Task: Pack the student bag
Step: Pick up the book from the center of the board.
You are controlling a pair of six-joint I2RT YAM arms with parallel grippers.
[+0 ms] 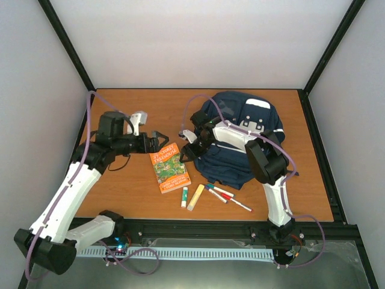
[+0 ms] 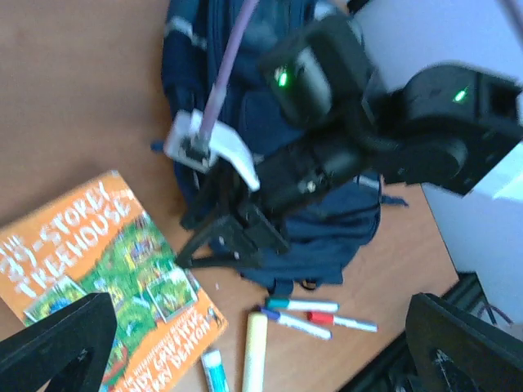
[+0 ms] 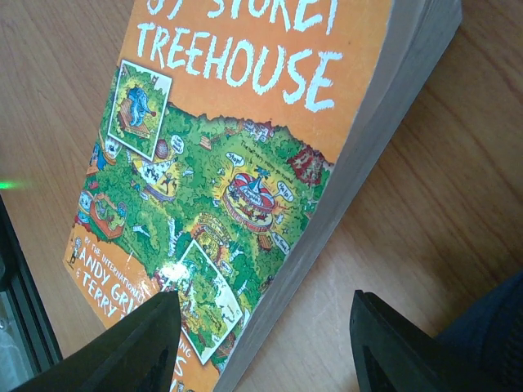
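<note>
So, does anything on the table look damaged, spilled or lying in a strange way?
Nothing stands out. The orange book lies flat and closed on the table. The pens lie loose in front of the student bag. Nothing is spilled or visibly broken; these items are simply not packed yet.

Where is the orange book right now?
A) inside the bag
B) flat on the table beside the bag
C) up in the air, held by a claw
B: the book lies flat on the wooden table, just left of the bag, and nothing is gripping it.
</note>
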